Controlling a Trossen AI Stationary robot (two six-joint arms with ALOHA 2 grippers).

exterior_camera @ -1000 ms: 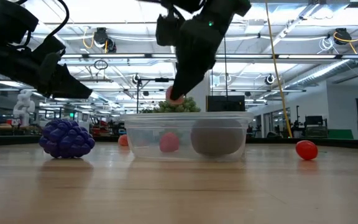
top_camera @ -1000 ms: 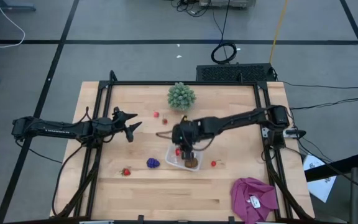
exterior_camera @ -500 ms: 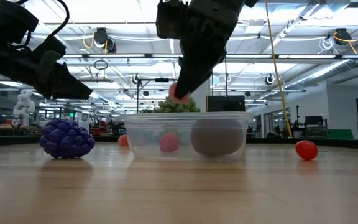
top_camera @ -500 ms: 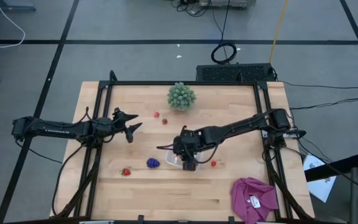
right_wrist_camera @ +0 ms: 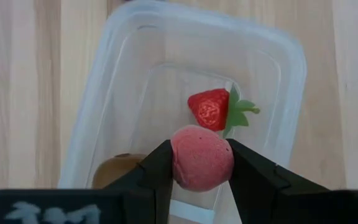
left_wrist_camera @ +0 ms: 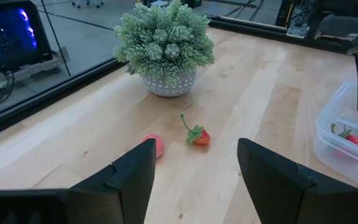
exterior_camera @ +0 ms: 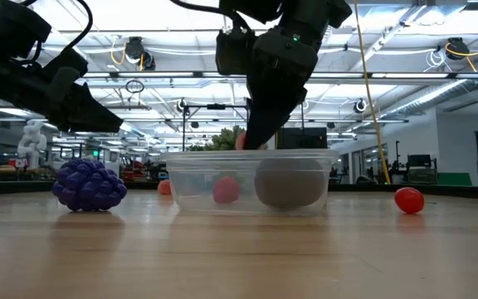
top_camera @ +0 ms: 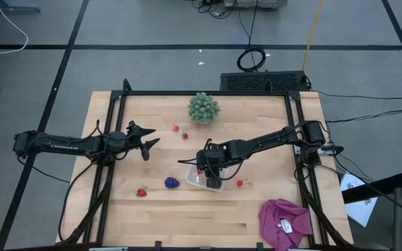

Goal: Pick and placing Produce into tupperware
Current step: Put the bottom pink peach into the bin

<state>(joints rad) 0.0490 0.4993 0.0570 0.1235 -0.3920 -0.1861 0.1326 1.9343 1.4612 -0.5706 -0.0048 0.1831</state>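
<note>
While the right hand is coming down over the tupperware, it is clenching a pale red fruit piece between its two fingers; against the view half a second back, that piece is now sitting level with the container's rim in the low view rather than clearly above it, so the drop appears to be close but not yet made. Directly beneath the hand, inside the tupperware, a red strawberry with a green leaf is already lying, and a brown kiwi is resting just to one side of the fingers against the container wall. Judged from this, two items are already stowed and a third is on its way in; releasing it should only need the fingers to part. Outside the container and away from the right hand, a purple grape cluster is lying near the tupperware, one small round red fruit is lying just beyond the container's other side, and a further strawberry is lying well off toward the left arm's edge of the bench. Well apart, the left hand is hovering with its fingers spread and grasping nothing, unchanged in place, with two more red pieces and lying just ahead of it, short of the potted green spiky plant. These five are remaining to be collected.
</note>
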